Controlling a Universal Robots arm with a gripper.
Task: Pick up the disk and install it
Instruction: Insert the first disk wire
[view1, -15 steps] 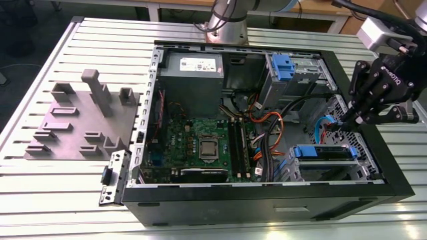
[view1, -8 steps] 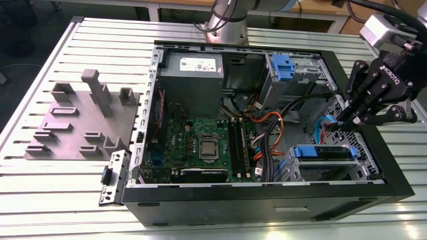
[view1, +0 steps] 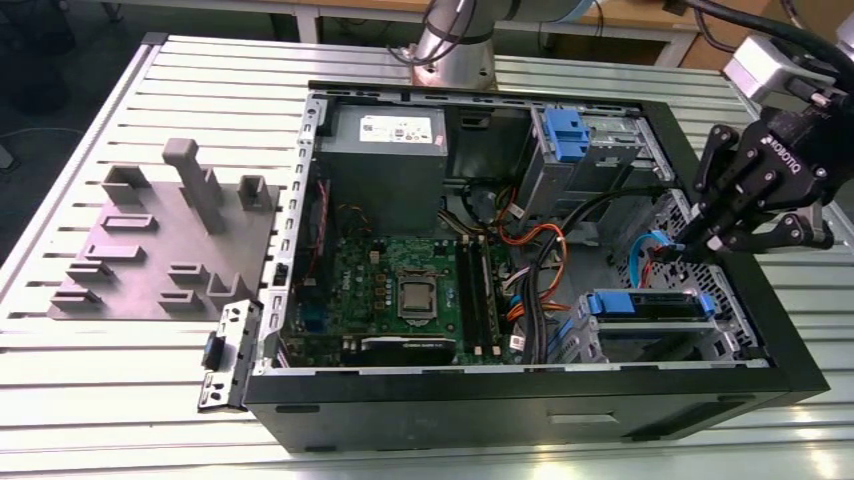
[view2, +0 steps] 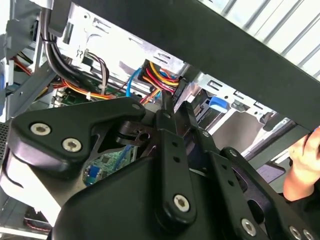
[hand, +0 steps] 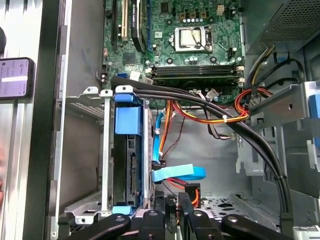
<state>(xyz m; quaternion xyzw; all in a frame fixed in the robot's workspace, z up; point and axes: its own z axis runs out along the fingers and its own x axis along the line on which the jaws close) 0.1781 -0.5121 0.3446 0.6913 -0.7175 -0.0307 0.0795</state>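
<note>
My pincer hangs just inside the computer case, beside the case's wall on the exterior view's right. Its black fingers are drawn together, tips nearly touching, and they have hold of nothing. The disk sits in a metal cage in the case's corner on that same side, at the end away from the arm's base. It is seated between the cage's rails, with its blue plastic trim showing along one edge. In the first wrist view the disk stands edge-on in that cage with a blue tab at its end, and my pincer is just beside it without touching it. A blue ribbon cable and a bundle of orange and black wires run through the case between the cage and the green circuit board on the case's floor. A grey box fills the case's far corner near the arm's base. Outside the case, on the exterior view's left, a grey block with upright pegs rests on the slatted table. In the second wrist view a person's hand shows just beyond the case's outer wall.
</note>
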